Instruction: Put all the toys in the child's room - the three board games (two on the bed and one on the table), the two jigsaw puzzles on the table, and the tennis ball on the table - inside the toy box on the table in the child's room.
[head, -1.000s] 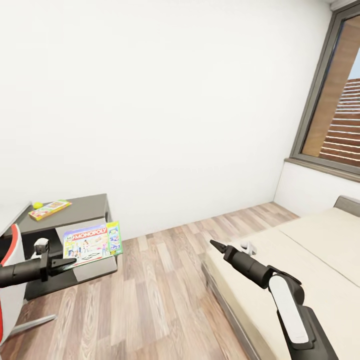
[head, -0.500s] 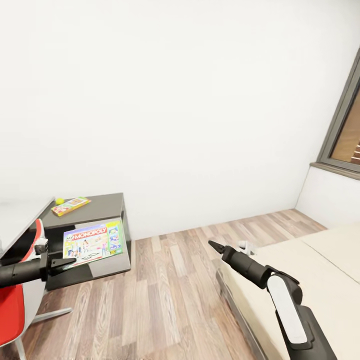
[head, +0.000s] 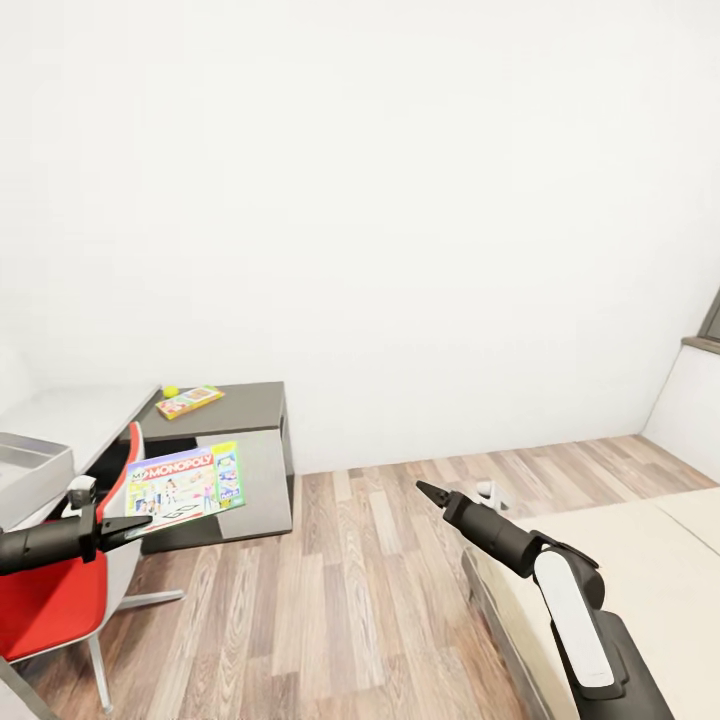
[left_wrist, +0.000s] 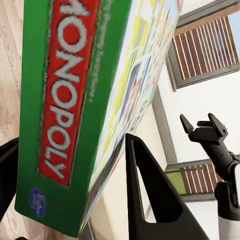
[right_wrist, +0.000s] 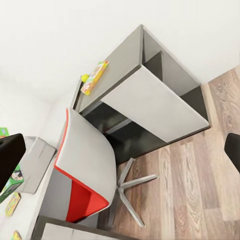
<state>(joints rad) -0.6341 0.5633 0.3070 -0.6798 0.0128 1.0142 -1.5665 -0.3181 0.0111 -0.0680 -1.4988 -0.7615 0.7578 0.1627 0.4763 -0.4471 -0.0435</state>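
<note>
Clamping Monopoly board game in left gripper, right gripper spread empty, toy box cut off.

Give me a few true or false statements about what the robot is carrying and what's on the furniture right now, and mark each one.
1. The left gripper holds a Monopoly board game. True.
2. The right gripper holds a jigsaw puzzle. False: its fingers are spread with nothing between them.
3. A tennis ball lies beside a flat colourful board game box on the dark cabinet. True.
4. The chair has a blue seat. False: the seat is red, with a grey back.
5. The grey toy box stands on the wood floor. False: it stands on the pale table.
</note>
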